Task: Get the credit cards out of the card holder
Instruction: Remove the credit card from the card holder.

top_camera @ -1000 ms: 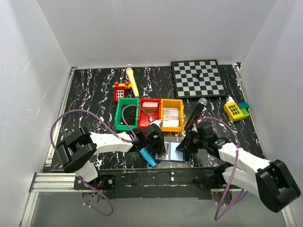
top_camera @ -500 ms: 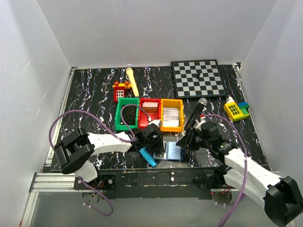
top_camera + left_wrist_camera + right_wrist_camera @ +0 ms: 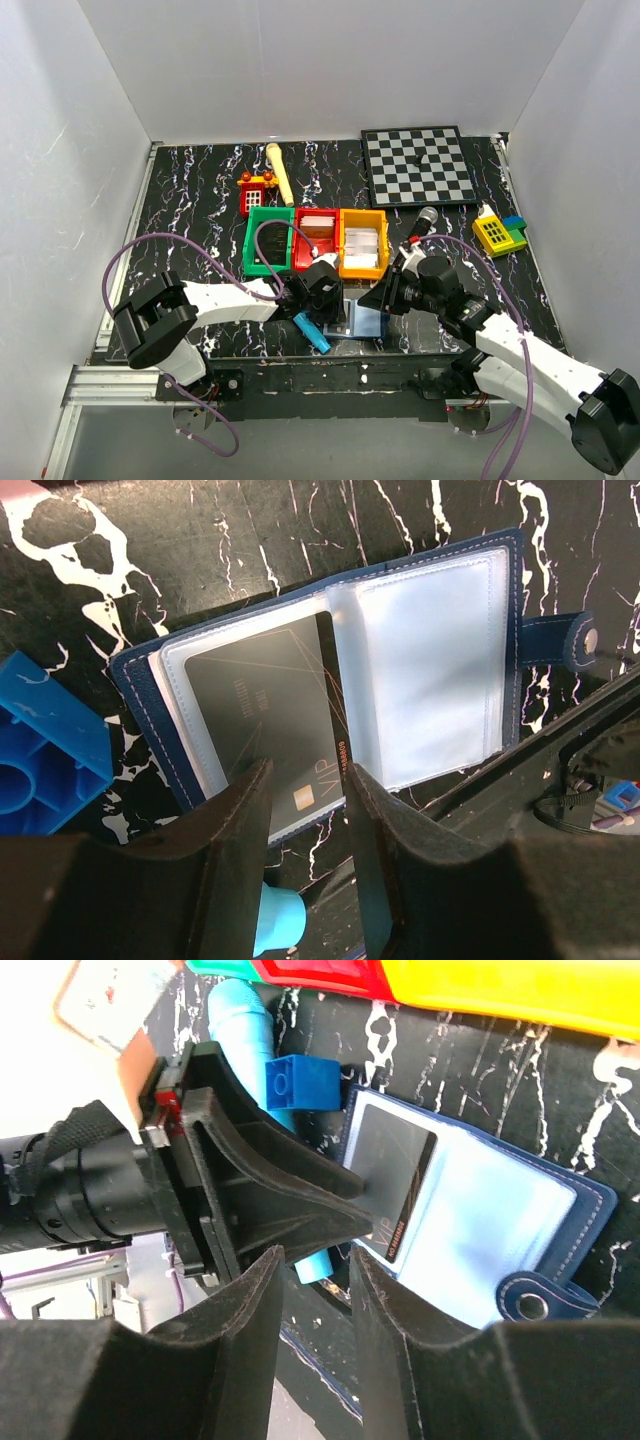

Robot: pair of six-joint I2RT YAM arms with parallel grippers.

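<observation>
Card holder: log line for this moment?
card holder open | dark card under left gripper, jaws apart | right gripper open, empty

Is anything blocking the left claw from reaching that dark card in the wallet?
Nothing visible does. The card holder lies open, and the left gripper hangs right over the card's lower edge, a finger on either side.

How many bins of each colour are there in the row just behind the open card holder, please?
Green bin: 1
Red bin: 1
Orange bin: 1
Total: 3
</observation>
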